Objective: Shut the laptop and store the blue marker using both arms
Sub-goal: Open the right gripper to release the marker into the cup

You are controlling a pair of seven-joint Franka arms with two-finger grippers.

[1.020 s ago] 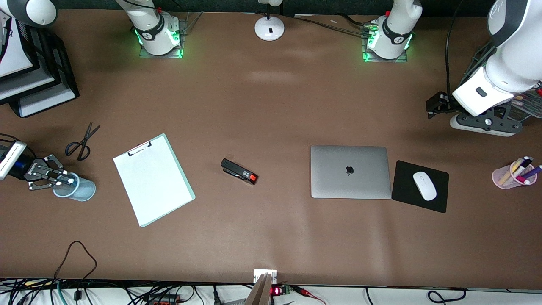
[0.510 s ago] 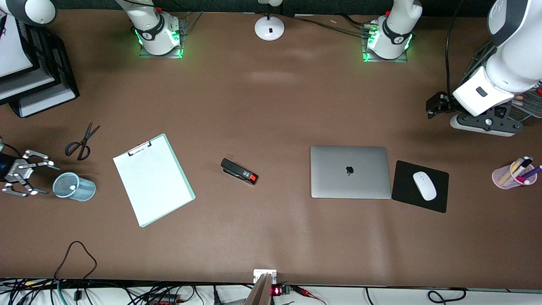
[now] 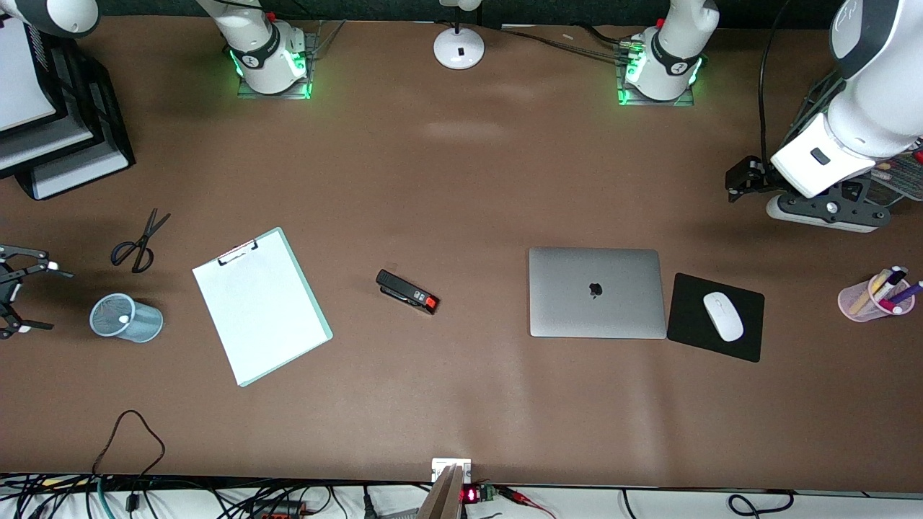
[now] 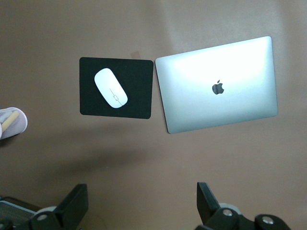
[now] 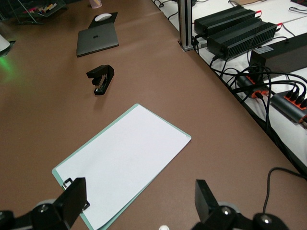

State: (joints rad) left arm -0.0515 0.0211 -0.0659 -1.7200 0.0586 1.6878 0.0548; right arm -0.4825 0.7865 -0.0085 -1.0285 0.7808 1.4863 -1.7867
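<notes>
Now, starting with the biggest things: your left arm's white forearm fills the upper corner of the front frame at its own end of the table. The left gripper [image 3: 741,184] hangs in the air there, over bare table [image 3: 461,180] higher in the frame than the mouse pad [image 3: 715,317]. Its wrist view shows the claw [image 4: 141,203] spread wide, with nothing between the fingers [image 4: 76,203].

Your right gripper [image 3: 37,297] sits at the edge of the frame at mid-height, at the right arm's end, just beside the blue mesh cup [image 3: 127,318] and apart from it. That claw is also fully spread and holds nothing.

You can see the laptop [image 3: 595,292] lying shut and flat, lid up, in the middle band of the frame toward the left arm's end. Its long axis runs along the table's length, and the apple logo is upside down in the front view. One short edge lies just beside the mouse pad.

Next in size is the clipboard [image 3: 261,305], which lies tilted between the cup and the black stapler [image 3: 407,291].

Of the blue marker [image 3: 124,318] you see only a small pale end inside the mesh cup. It is seen end-on, so its long axis runs about upright, pale end up.
</notes>
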